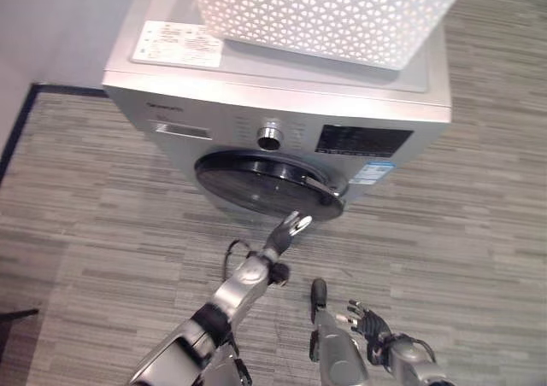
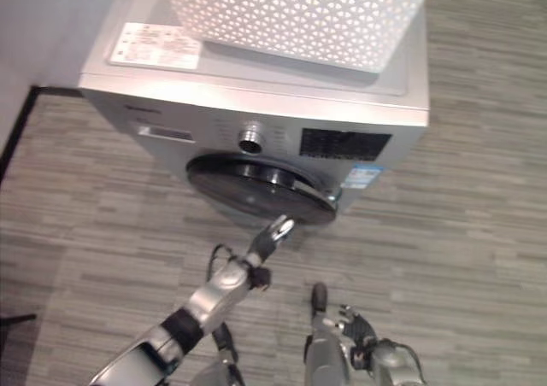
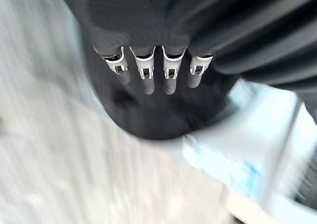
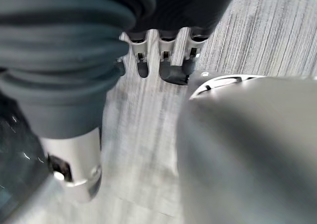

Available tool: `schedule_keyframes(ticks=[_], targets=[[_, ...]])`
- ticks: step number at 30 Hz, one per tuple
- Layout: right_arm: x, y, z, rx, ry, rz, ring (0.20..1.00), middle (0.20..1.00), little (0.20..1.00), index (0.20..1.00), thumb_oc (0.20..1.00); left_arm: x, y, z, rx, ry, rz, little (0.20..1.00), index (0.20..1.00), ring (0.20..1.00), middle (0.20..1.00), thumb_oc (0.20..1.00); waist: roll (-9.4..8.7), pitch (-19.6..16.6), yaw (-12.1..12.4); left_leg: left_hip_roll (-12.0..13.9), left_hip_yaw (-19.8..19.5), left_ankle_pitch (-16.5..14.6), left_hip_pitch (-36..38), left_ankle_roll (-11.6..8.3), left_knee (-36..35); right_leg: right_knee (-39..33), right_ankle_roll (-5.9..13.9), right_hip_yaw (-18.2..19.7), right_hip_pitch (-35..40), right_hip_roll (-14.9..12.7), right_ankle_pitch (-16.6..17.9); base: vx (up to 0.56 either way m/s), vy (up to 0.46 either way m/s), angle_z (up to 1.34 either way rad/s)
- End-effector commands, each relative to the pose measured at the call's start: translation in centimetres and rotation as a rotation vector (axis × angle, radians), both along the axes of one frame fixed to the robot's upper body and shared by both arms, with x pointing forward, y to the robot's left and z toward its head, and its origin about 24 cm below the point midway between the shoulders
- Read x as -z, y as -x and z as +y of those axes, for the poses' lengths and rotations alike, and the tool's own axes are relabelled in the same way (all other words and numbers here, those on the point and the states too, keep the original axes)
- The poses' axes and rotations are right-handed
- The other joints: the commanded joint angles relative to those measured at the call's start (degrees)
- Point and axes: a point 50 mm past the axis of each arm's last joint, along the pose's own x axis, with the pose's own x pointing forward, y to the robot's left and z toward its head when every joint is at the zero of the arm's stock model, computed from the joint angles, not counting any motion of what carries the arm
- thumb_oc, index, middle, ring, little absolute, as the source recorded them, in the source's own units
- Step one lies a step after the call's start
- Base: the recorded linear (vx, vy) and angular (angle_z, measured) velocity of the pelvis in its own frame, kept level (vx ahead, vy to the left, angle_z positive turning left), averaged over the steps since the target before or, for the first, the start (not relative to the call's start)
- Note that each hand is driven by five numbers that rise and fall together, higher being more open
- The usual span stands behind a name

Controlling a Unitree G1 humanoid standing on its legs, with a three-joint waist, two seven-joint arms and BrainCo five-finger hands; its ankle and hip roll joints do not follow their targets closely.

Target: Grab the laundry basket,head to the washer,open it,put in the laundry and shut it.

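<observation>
The basket (image 1: 329, 14) sits on top of the washer (image 1: 282, 104). The left hand (image 1: 291, 230), fingers straight, reaches the door (image 1: 265, 184) rim; it should push the door shut. The right hand (image 1: 369, 322) hangs low, fingers spread.

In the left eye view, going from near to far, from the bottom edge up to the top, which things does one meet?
Right hand low by the floor → left hand reaching up → washer door, round and dark → control knob → label sheet on the washer top → white laundry basket standing on the washer.
</observation>
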Motion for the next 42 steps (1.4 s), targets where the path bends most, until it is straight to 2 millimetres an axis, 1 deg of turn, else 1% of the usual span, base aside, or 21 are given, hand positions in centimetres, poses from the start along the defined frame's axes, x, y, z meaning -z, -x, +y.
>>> schedule_keyframes(ticks=[1, 5, 8, 9, 10, 12, 13, 14, 15, 16, 18, 19, 21, 28, 31, 34, 36, 37, 38, 40, 42], targets=[[-1.5, -5.4, 3.1, -0.251, 0.118, -0.07, 1.0, 1.0, 1.0, 1.0, 1.0, -1.8, -1.5, -1.7, 0.104, -0.021, -0.092, 1.0, 1.0, 1.0, 1.0, 1.0, -0.89, 2.2, 3.2, -0.4, -2.5, -0.3, 2.0, -2.5, 0.3, 4.8, 2.61, -0.3, -2.4, -3.1, -3.0, -0.02, -0.081, 0.27], [-4.3, -11.0, 4.9, -0.409, 0.362, -0.138, 1.0, 1.0, 1.0, 1.0, 1.0, -2.0, -2.0, -2.5, 0.172, -0.187, -0.169, 1.0, 1.0, 1.0, 1.0, 1.0, 0.67, 3.2, 7.5, -1.4, -5.1, 0.1, 0.1, -2.1, 0.3, 4.6, 2.5, -2.3, -2.0, -3.9, -2.8, -0.04, -0.046, 0.37], [-9.0, -15.8, 2.5, -0.395, 0.603, -0.204, 1.0, 1.0, 1.0, 1.0, 1.0, -3.1, -2.0, -1.7, 0.253, -0.358, -0.314, 1.0, 1.0, 1.0, 1.0, 1.0, 3.05, 4.2, 12.1, -1.9, -6.9, 0.9, -1.6, -2.08, 0.3, 5.0, 2.7, -3.7, -2.2, -4.6, -3.2, -0.05, -0.006, 0.4], [-9.0, -15.9, 2.5, -0.395, 0.602, -0.205, 1.0, 1.0, 1.0, 1.0, 1.0, -3.1, -2.0, -1.7, 0.253, -0.359, -0.315, 1.0, 1.0, 1.0, 1.0, 1.0, 3.01, 4.3, 12.1, -1.9, -6.9, 0.9, -1.6, -2.09, 0.3, 5.0, 2.69, -3.7, -2.2, -4.6, -3.2, -0.04, 0.001, 0.3], [-12.5, -18.0, -0.1, -0.294, 0.687, -0.257, 1.0, 1.0, 1.0, 1.0, 1.0, -2.4, -1.5, -0.2, 0.237, -0.39, -0.296, 1.0, 1.0, 1.0, 1.0, 1.0, 3.93, 4.6, 14.2, -2.3, -7.8, 1.1, -2.6, -2.21, 0.3, 5.4, 2.76, -4.6, -2.4, -5.1, -3.4, -0.03, -0.005, 0.36], [-13.9, -18.7, -1.4, -0.233, 0.712, -0.278, 1.0, 1.0, 1.0, 1.0, 1.0, -2.1, -1.4, 0.3, 0.218, -0.382, -0.277, 1.0, 1.0, 1.0, 1.0, 1.0, 4.36, 4.6, 15.0, -2.5, -8.3, 1.1, -3.2, -2.19, 0.3, 5.5, 2.82, -5.0, -2.5, -5.3, -3.5, 0.01, -0.041, 0.39], [-16.9, -19.5, -4.7, -0.111, 0.752, -0.31, 1.0, 1.0, 1.0, 1.0, 1.0, -1.7, -0.9, 1.5, 0.194, -0.369, -0.247, 1.0, 1.0, 1.0, 1.0, 1.0, 5.4, 4.6, 17.3, -2.8, -10.1, 0.2, -3.8, -2.67, 0.3, 6.0, 3.45, -5.9, -2.0, -5.4, -5.1, 0.05, -0.067, 0.3], [-16.9, -19.5, -4.7, -0.11, 0.751, -0.31, 1.0, 1.0, 1.0, 1.0, 1.0, -1.7, -0.9, 1.5, 0.195, -0.369, -0.247, 1.0, 1.0, 1.0, 1.0, 1.0, 5.46, 4.6, 17.3, -2.8, -10.2, 0.1, -3.8, -2.7, 0.3, 6.1, 3.44, -5.9, -1.9, -5.4, -5.3, 0.04, -0.075, 0.33], [-19.3, -19.4, -8.1, 0.015, 0.773, -0.332, 1.0, 1.0, 1.0, 1.0, 1.0, -1.2, -0.1, 3.1, 0.158, -0.344, -0.208, 1.0, 1.0, 1.0, 1.0, 1.0, 6.32, 4.7, 18.6, -3.3, -11.4, 0.1, -4.9, -2.74, 0.3, 6.7, 3.44, -7.2, -2.1, -5.9, -5.6, -0.01, -0.02, 0.38], [-19.3, -19.4, -8.1, 0.015, 0.773, -0.332, 1.0, 1.0, 1.0, 1.0, 1.0, -1.2, -0.1, 3.2, 0.158, -0.345, -0.208, 1.0, 1.0, 1.0, 1.0, 1.0, 6.32, 4.7, 18.6, -3.3, -11.4, 0.1, -4.9, -2.74, 0.3, 6.7, 3.44, -7.3, -2.1, -5.9, -5.6, -0.01, -0.017, 0.53], [-22.9, -18.1, -13.5, 0.233, 0.8, -0.359, 1.0, 1.0, 1.0, 1.0, 1.0, -0.2, 1.2, 5.5, 0.093, -0.307, -0.128, 1.0, 1.0, 1.0, 1.0, 1.0, 6.81, 4.6, 19.7, -3.7, -12.1, 0.4, -6.0, -2.87, 0.3, 7.0, 3.48, -8.0, -2.4, -6.1, -5.7, 0.01, 0.013, 0.49], [-22.9, -18.1, -13.5, 0.234, 0.8, -0.359, 1.0, 1.0, 1.0, 1.0, 1.0, -0.2, 1.2, 5.5, 0.094, -0.306, -0.129, 1.0, 1.0, 1.0, 1.0, 1.0, 6.84, 4.6, 19.7, -3.7, -12.1, 0.5, -6.1, -2.87, 0.3, 7.0, 3.47, -8.0, -2.4, -6.1, -5.7, 0.02, 0.019, 0.27], [-26.1, -15.9, -18.2, 0.428, 0.856, -0.381, 1.0, 1.0, 1.0, 1.0, 1.0, 0.5, 2.0, 7.4, 0.042, -0.307, -0.087, 1.0, 1.0, 1.0, 1.0, 1.0, 6.5, 4.6, 19.4, -3.9, -12.3, 0.5, -6.7, -2.94, 0.3, 6.9, 3.48, -8.1, -2.6, -5.9, -5.6, 0.02, 0.015, 0.15], [-30.3, -11.7, -23.7, 0.787, 0.793, -0.483, 1.0, 1.0, 1.0, 1.0, 1.0, 1.9, 3.0, 11.0, -0.173, -0.234, 0.016, 1.0, 1.0, 1.0, 1.0, 1.0, 4.47, 3.4, 16.8, -3.9, -11.8, 0.1, -7.5, -2.99, 0.3, 6.5, 3.47, -6.1, -4.1, -5.3, -5.0, 0.01, 0.015, 0.07], [-29.3, -12.2, -23.1, 0.741, 0.775, -0.493, 1.0, 1.0, 1.0, 1.0, 1.0, 2.6, 3.3, 11.9, -0.247, -0.208, 0.049, 1.0, 1.0, 1.0, 1.0, 1.0, 3.41, 3.1, 15.8, -3.6, -11.2, -0.1, -6.9, -2.95, 0.3, 6.2, 3.23, -5.2, -3.9, -5.0, -4.9, 0.03, 0.02, -0.16], [-25.2, -12.7, -21.5, 0.625, 0.755, -0.425, 1.0, 1.0, 1.0, 1.0, 1.0, 3.6, 4.2, 12.8, -0.336, -0.168, 0.09, 1.0, 1.0, 1.0, 1.0, 1.0, 2.26, 2.9, 14.7, -3.4, -10.0, 0.5, -5.4, -2.17, 0.3, 5.8, 2.26, -5.3, -2.8, -4.9, -3.6, -0.01, 0.007, -0.23], [-17.5, -11.9, -18.1, 0.484, 0.703, -0.291, 1.0, 1.0, 1.0, 1.0, 1.0, 4.0, 4.9, 13.8, -0.385, -0.19, 0.088, 1.0, 1.0, 1.0, 1.0, 1.0, 1.09, 2.1, 14.2, -3.2, -9.5, -0.6, -2.2, -1.76, 0.3, 3.9, 2.34, -4.7, 0.6, -4.6, -3.3, 0.02, 0.011, -0.17], [-17.4, -11.9, -18.1, 0.484, 0.702, -0.289, 1.0, 1.0, 1.0, 1.0, 1.0, 4.0, 4.9, 13.9, -0.384, -0.192, 0.089, 1.0, 1.0, 1.0, 1.0, 1.0, 1.01, 2.1, 14.2, -3.2, -9.5, -0.6, -2.0, -1.76, 0.3, 3.8, 2.35, -4.7, 0.8, -4.6, -3.2, 0.1, -0.029, -0.02], [-9.6, -9.0, -13.9, 0.326, 0.617, -0.124, 1.0, 1.0, 1.0, 1.0, 1.0, 4.6, 6.0, 15.8, -0.485, -0.189, 0.118, 1.0, 1.0, 1.0, 1.0, 1.0, -0.15, 0.7, 13.9, -2.9, -8.6, -2.0, 1.1, -1.51, 0.3, 1.3, 2.73, -4.2, 3.9, -4.2, -2.6, 0.1, -0.047, -0.11], [-2.8, -4.3, -8.9, 0.165, 0.516, 0.033, 1.0, 1.0, 1.0, 1.0, 1.0, 5.1, 7.1, 17.8, -0.59, -0.195, 0.141, 1.0, 1.0, 1.0, 1.0, 1.0, -1.54, -0.8, 13.7, -2.9, -7.6, -2.8, 4.4, -1.17, 0.3, 0.4, 3.08, -3.4, 6.3, -3.9, -2.7, 0.11, -0.046, -0.18], [-1.1, -2.3, -7.4, 0.151, 0.465, 0.087, 1.0, 1.0, 1.0, 1.0, 1.0, 5.0, 7.4, 18.4, -0.638, -0.173, 0.133, 1.0, 1.0, 1.0, 1.0, 1.0, -2.02, -1.5, 13.8, -2.9, -7.5, -3.3, 5.3, -1.03, 0.6, 0.1, 3.26, -3.2, 7.2, -4.0, -2.9, 0.07, -0.043, -0.36]])
